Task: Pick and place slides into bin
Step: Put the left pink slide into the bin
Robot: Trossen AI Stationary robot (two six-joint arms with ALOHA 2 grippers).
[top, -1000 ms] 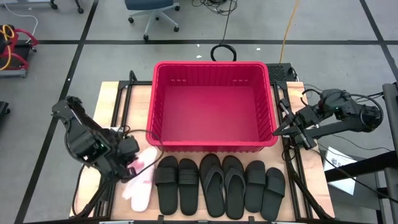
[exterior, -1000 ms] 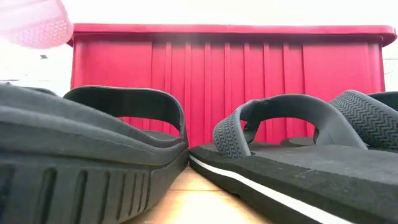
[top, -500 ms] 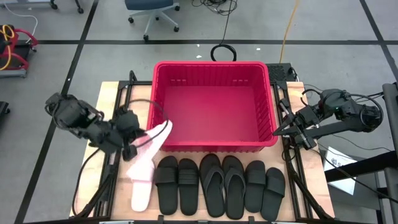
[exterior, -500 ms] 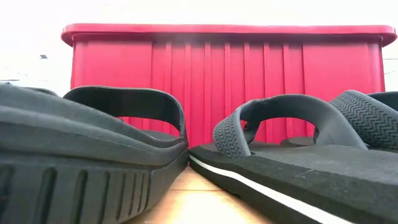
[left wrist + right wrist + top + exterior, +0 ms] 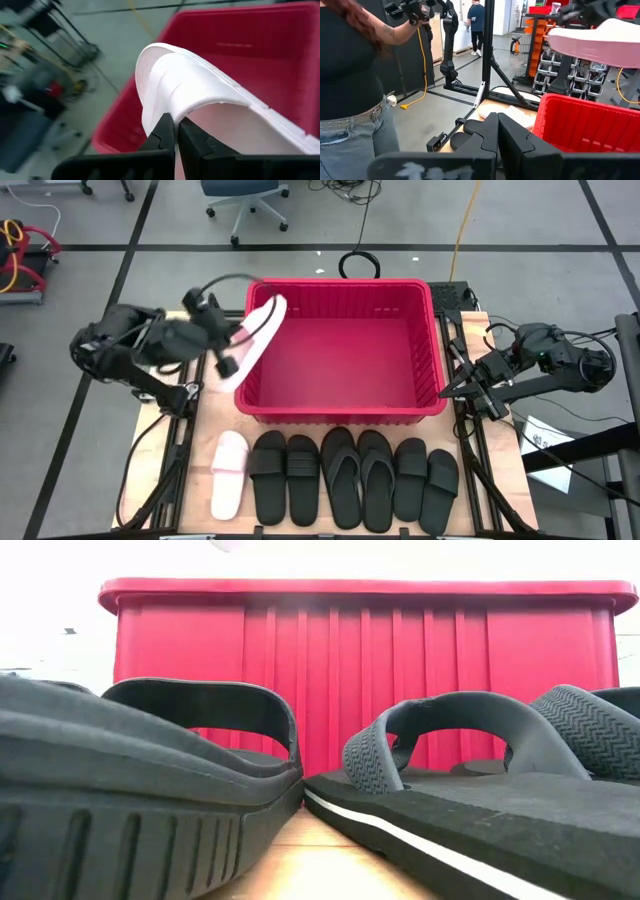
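Observation:
My left gripper [image 5: 236,342] is shut on a white slide [image 5: 256,330] and holds it in the air over the left rim of the red bin [image 5: 340,415]. The same slide shows in the left wrist view [image 5: 200,95] and the right wrist view [image 5: 597,42]. The other white slide [image 5: 228,482] lies flat on the table at the front left. Beside it, several black slides [image 5: 355,478] lie in a row in front of the bin. My right gripper [image 5: 447,390] is shut and empty beside the bin's right wall. My left gripper pinches the edge of the white slide's strap [image 5: 167,107] between its two fingers [image 5: 162,131], about midway along the slide. It comes at the slide from the table's left side. The slide is lifted clear and tilted, one end [image 5: 275,304] over the bin's far left corner.
The bin's inside [image 5: 345,355] holds nothing. Two black slides [image 5: 150,780] [image 5: 470,790] fill the low view in front of the bin's wall [image 5: 360,660]. A person [image 5: 355,75] stands in the room beyond the table. An office chair [image 5: 245,200] stands behind the table.
My left gripper has risen from the table's front left with the white slide, going toward the far edge and the bin. The slide, first near the table beside its partner, is now lifted clear over the bin's left rim. The other white slide has stayed on the table.

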